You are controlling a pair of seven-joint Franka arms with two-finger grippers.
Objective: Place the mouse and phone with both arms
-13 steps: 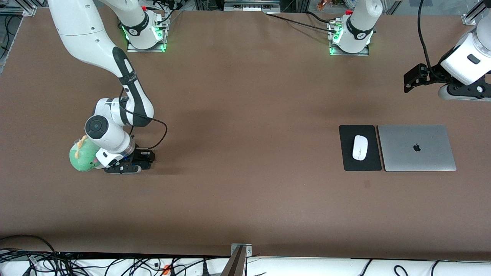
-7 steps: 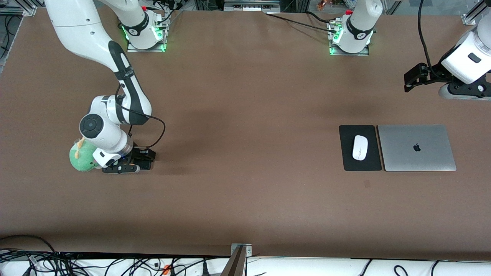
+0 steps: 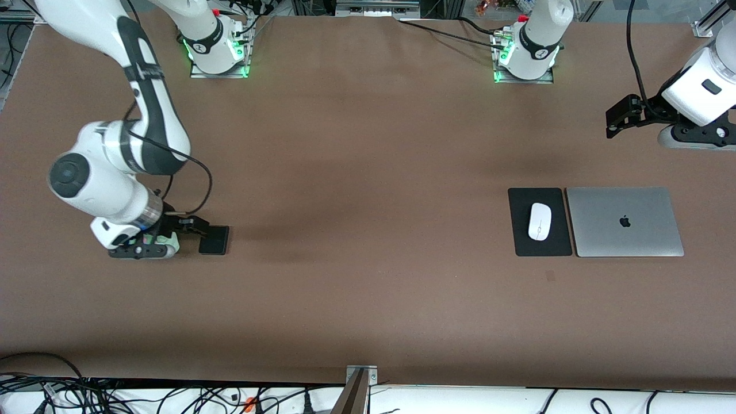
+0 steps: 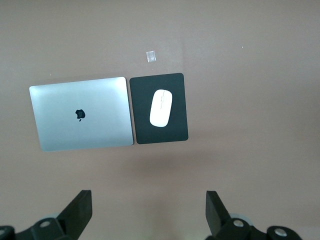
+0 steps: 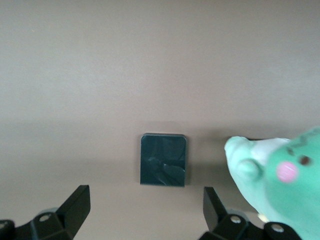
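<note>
At the right arm's end of the table we find the right gripper (image 3: 172,233) well above the brown table (image 3: 368,299), its jaws spread wide and holding nothing; the right wrist view shows both fingers (image 5: 75,205) apart with bare table between them; a green plush toy (image 5: 280,175) sits close beside that gripper, mostly hidden under the wrist in the front view; just beside the gripper, toward the table's middle, the phone (image 3: 214,240) lies flat on the table, free of the fingers; we see nothing on the wide middle stretch; toward the left arm's end the black mouse pad (image 3: 520,236) lies flat with the mouse (image 3: 539,221) resting on it; touching or nearly touching the pad's edge is a closed silver laptop (image 3: 625,221); the left gripper (image 3: 618,121) waits in the air near the table's end, its jaws open and empty, as the left wrist view's spread fingers (image 4: 80,210) confirm.
</note>
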